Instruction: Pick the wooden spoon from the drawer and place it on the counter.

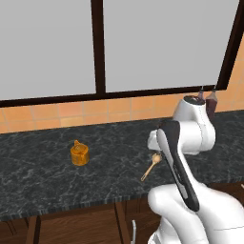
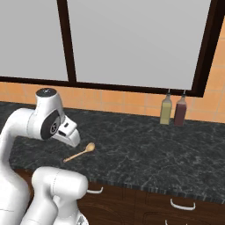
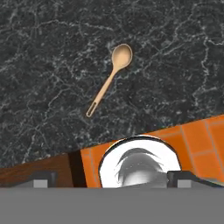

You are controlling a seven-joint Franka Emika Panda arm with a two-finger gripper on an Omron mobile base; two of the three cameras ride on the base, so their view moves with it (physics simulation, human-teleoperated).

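The wooden spoon (image 1: 151, 166) lies flat on the black marble counter (image 1: 43, 176), bowl toward the wall and handle toward the front edge. It appears again as the spoon (image 2: 80, 153) and the spoon (image 3: 108, 78). My gripper (image 3: 114, 180) hangs above the counter, apart from the spoon, open with nothing between its dark fingertips (image 3: 41, 180). The white hand (image 2: 68, 132) sits just left of the spoon's bowl. Dark wooden drawer fronts (image 2: 154, 203) run below the counter's front edge.
A squat orange jar (image 1: 79, 153) stands on the counter left of the spoon. Two bottles (image 2: 172, 110) stand against the orange tiled wall at the right. Large window panes rise behind the counter. My own white arm (image 1: 190, 200) fills the lower foreground.
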